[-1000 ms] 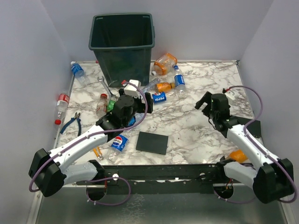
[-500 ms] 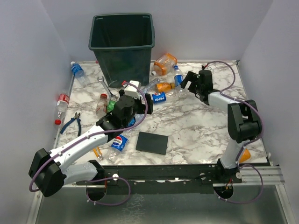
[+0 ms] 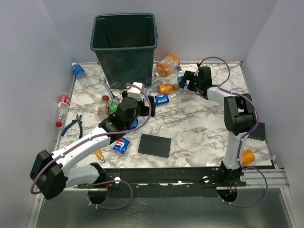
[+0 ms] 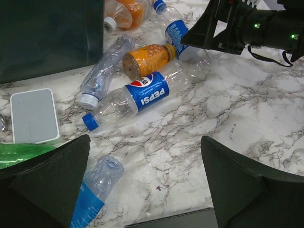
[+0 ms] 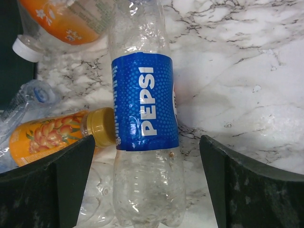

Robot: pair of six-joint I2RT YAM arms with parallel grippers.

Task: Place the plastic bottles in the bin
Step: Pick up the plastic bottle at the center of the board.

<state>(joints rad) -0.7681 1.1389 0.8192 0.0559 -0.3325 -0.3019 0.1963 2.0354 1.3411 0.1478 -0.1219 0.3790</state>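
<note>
The right gripper has its jaws wide apart, one on each side of a Pepsi bottle, without touching it. This bottle lies flat on the table. Its long axis runs near to far, with the neck pointing far. An orange bottle lies on its left, with its cap touching the blue label. Bare marble lies open to the right. The bin stands at the far left, near this cluster. The left gripper also has its jaws apart and holds nothing. A second Pepsi bottle lies beyond it, with its cap pointing left.
</note>
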